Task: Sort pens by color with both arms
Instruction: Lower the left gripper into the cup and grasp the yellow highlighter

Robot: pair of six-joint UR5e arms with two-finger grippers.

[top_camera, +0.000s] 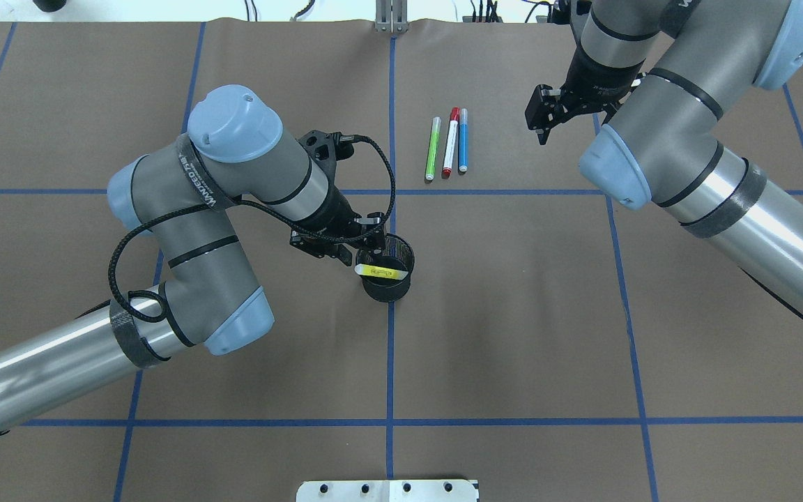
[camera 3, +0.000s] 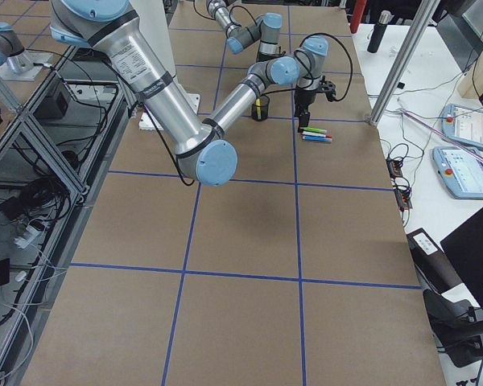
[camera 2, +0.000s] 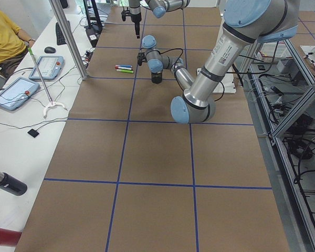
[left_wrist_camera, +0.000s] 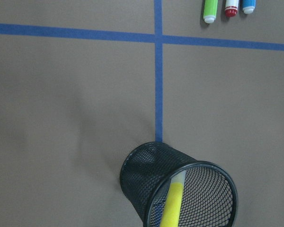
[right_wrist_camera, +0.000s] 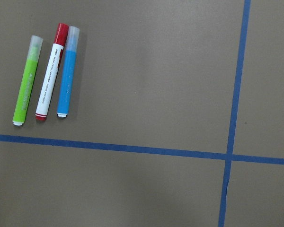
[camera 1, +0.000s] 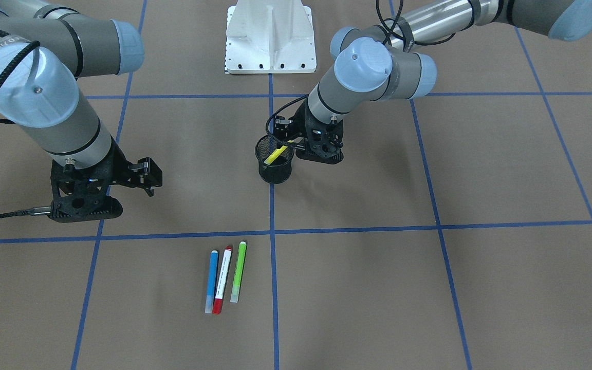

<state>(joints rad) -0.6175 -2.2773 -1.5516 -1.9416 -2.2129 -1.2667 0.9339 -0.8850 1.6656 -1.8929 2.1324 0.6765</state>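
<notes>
The yellow pen (camera 1: 277, 154) leans inside the black mesh cup (camera 1: 275, 172), its upper end at the rim. It also shows in the overhead view (top_camera: 382, 272) and the left wrist view (left_wrist_camera: 173, 205). My left gripper (camera 1: 291, 137) (top_camera: 360, 244) hovers at the cup's rim, jaws apart, close to the pen's upper end. The blue pen (camera 1: 211, 280), the red-capped white pen (camera 1: 221, 280) and the light green pen (camera 1: 238, 272) lie side by side on the table. My right gripper (camera 1: 147, 179) (top_camera: 539, 115) is open and empty, well to the side of them.
The white pedestal base (camera 1: 270, 41) stands at the robot's side of the table. Blue tape lines (camera 1: 271, 231) form a grid on the brown cover. In the exterior left view an operator (camera 2: 5, 37) sits beyond the table's edge with tablets (camera 2: 46, 67).
</notes>
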